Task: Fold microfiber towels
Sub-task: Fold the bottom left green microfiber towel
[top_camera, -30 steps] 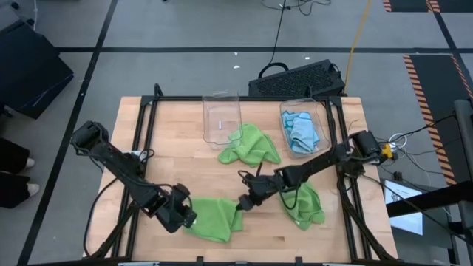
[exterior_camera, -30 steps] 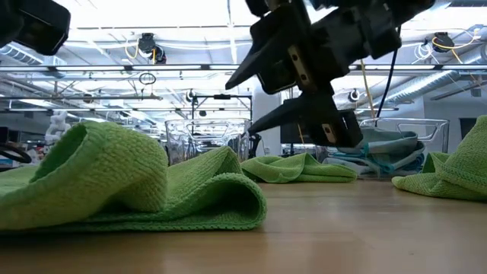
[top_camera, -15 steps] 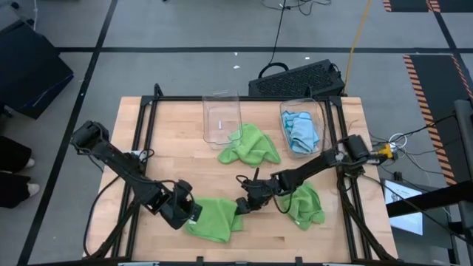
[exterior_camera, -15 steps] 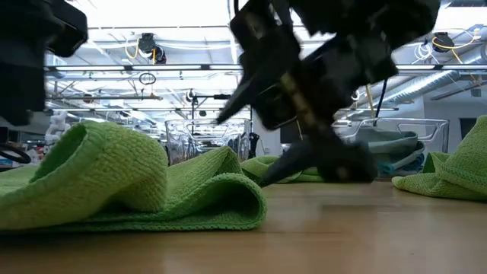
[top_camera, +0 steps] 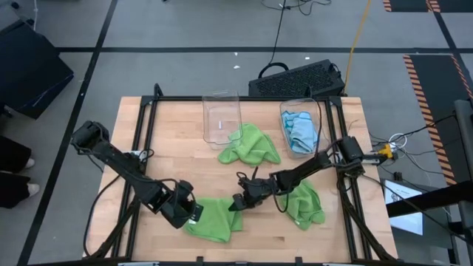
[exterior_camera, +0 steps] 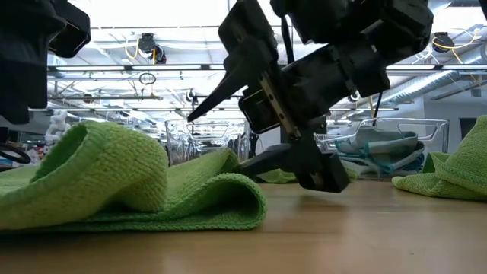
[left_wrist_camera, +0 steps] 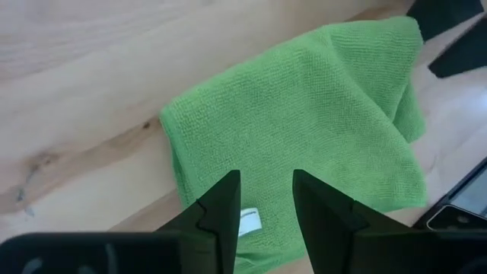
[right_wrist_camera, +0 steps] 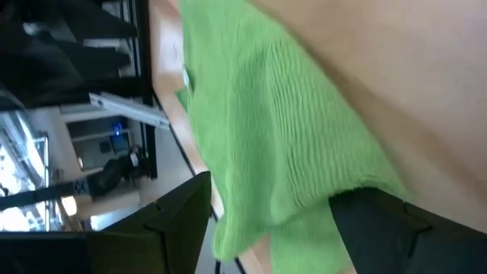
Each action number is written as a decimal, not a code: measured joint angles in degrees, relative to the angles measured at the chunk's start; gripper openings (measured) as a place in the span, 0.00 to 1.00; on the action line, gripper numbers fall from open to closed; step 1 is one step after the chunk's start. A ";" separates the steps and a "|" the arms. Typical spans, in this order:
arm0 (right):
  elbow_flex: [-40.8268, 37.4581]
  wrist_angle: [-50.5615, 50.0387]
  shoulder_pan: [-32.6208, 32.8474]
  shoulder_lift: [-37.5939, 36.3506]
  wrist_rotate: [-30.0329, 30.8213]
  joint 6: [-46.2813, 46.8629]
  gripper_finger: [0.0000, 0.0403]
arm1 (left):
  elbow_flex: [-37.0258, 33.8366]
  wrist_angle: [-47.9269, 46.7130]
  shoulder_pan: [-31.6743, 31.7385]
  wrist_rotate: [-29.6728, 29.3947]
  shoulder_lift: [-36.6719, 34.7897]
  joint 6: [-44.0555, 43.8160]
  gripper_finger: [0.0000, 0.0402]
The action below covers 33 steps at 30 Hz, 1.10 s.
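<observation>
A lime green towel lies folded over on the table's near middle; it also shows in the low view. My left gripper is open just above the towel's left edge, its fingers over the corner with the white tag. My right gripper is open at the towel's right edge, low over the table, one finger raised and one near the wood. Two more green towels lie crumpled, one at the far middle and one at the near right. Light blue towels lie in a clear bin. My right gripper comes slanting down from the table's right, and its open fingers stand on either side of the folded towel's right edge. Whether a finger touches the cloth, I cannot tell. My left gripper touches nothing.
An empty clear bin stands at the far middle, and the bin with the blue towels stands to its right. A black frame borders the table. Bare wood lies left of the folded towel and between the towels.
My right gripper has moved toward the table's left and down, nearing the folded towel's right edge, and has opened wider. My left gripper has shifted a little to the right, over the towel's left edge. The towel has not moved.
</observation>
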 joint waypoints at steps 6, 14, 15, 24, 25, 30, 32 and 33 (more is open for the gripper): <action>0.00 0.05 -1.78 0.00 0.92 0.07 0.62 | -0.02 -1.00 -0.01 -0.50 0.00 0.30 0.31; 0.00 1.72 -4.65 0.00 -1.02 -1.76 0.62 | -0.07 -1.02 -0.07 -0.70 0.00 0.39 0.31; 0.00 2.06 -5.00 0.00 -1.43 -1.80 0.62 | -0.07 -1.02 -0.09 -0.72 0.00 0.40 0.31; -0.02 4.65 -8.05 0.00 -5.78 -1.45 0.62 | -0.04 15.97 -1.91 -6.08 0.36 27.29 0.32; -0.02 4.63 -8.34 0.00 -6.06 -1.45 0.62 | 0.20 18.01 -1.82 -6.19 1.07 31.60 0.33; -0.02 4.91 -10.37 -0.01 -9.42 -1.58 0.62 | 2.57 25.22 -1.53 -6.58 8.07 52.76 0.47; -0.02 5.08 -11.41 -0.28 -12.15 -2.76 0.62 | 4.63 25.29 -1.59 -6.86 11.42 58.01 0.53; -0.02 5.19 -11.90 -0.45 -13.97 -3.88 0.62 | 6.06 23.70 -1.63 -7.43 13.07 59.13 0.56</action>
